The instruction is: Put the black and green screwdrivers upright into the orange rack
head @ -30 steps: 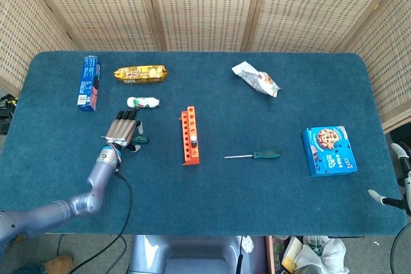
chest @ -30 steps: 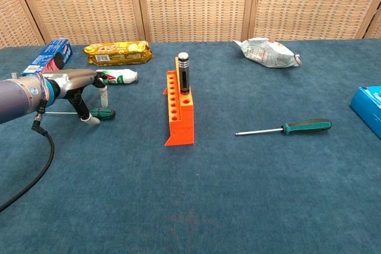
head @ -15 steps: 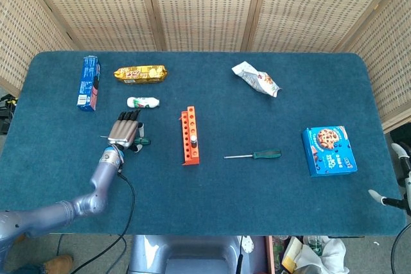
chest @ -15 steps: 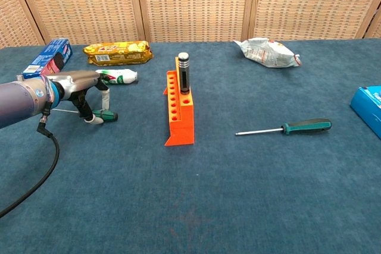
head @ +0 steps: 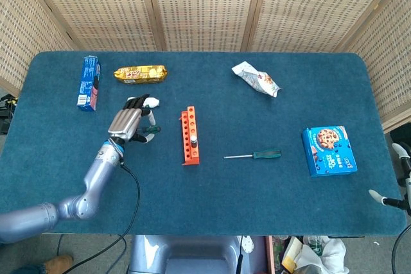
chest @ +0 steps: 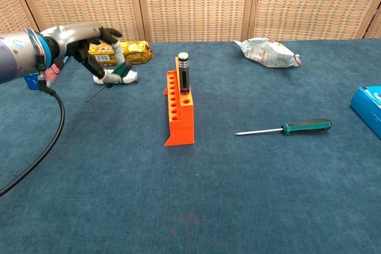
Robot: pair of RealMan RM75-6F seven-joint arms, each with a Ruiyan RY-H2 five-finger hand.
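Note:
My left hand (head: pixel 130 122) (chest: pixel 83 35) grips a green-handled screwdriver (chest: pixel 121 71) (head: pixel 150 131) and holds it off the table, left of the orange rack (head: pixel 190 137) (chest: pixel 180 113). Its shaft slants down and to the left. A black screwdriver (chest: pixel 184 72) stands upright in a near slot of the rack. A second green-handled screwdriver (head: pixel 254 155) (chest: pixel 286 128) lies flat on the cloth to the right of the rack. Only spread fingertips of my right hand (head: pixel 401 153) show at the table's right edge, holding nothing.
A blue biscuit box (head: pixel 88 81) (chest: pixel 45 56), a gold snack pack (head: pixel 140 73) (chest: pixel 117 52) and a white tube (chest: pixel 126 78) lie at the back left. A crumpled bag (head: pixel 257 78) (chest: pixel 266 52) sits at the back right, a blue cookie box (head: pixel 329 151) at the right.
My left hand closed on the green screwdriver lying left of the rack, lifted it off the cloth and carried it up and a little toward the rack. Nothing else moved.

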